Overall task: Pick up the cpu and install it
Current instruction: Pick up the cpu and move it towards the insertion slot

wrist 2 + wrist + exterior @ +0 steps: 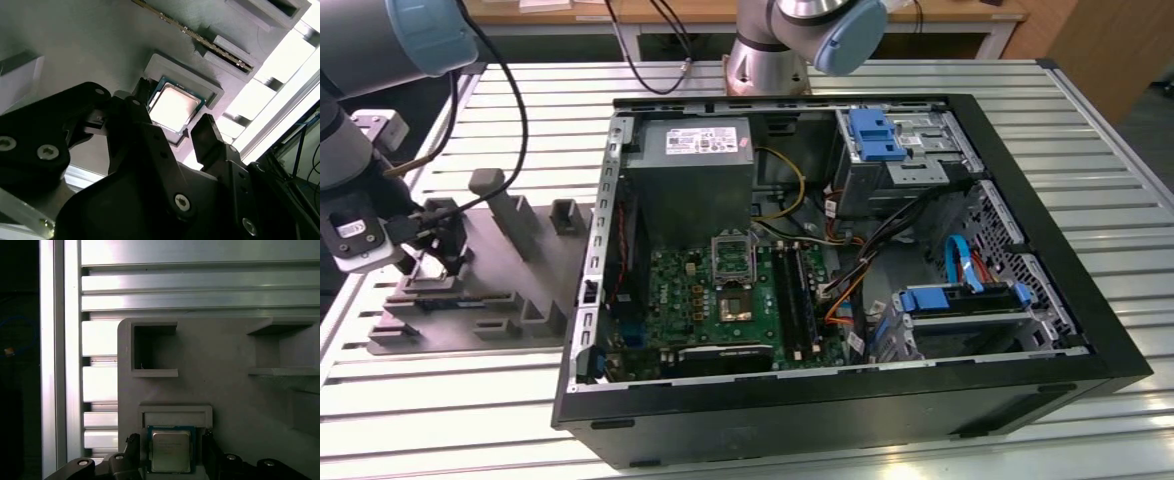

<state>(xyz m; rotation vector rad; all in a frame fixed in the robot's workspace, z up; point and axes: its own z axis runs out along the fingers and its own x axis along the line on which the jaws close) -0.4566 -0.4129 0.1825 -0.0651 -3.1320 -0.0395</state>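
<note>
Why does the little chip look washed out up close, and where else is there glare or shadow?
Second wrist view: the metal top of the cpu catches light and looks pale; the table slats blow out to white. First wrist view: the table slats glare again, while the square recess of the grey fixture lies in shadow. Exterior view: even light, dimmer inside the computer case.

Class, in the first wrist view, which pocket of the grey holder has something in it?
The pocket that the open gripper straddles: it holds the cpu. The square pocket beyond it holds nothing.
</note>
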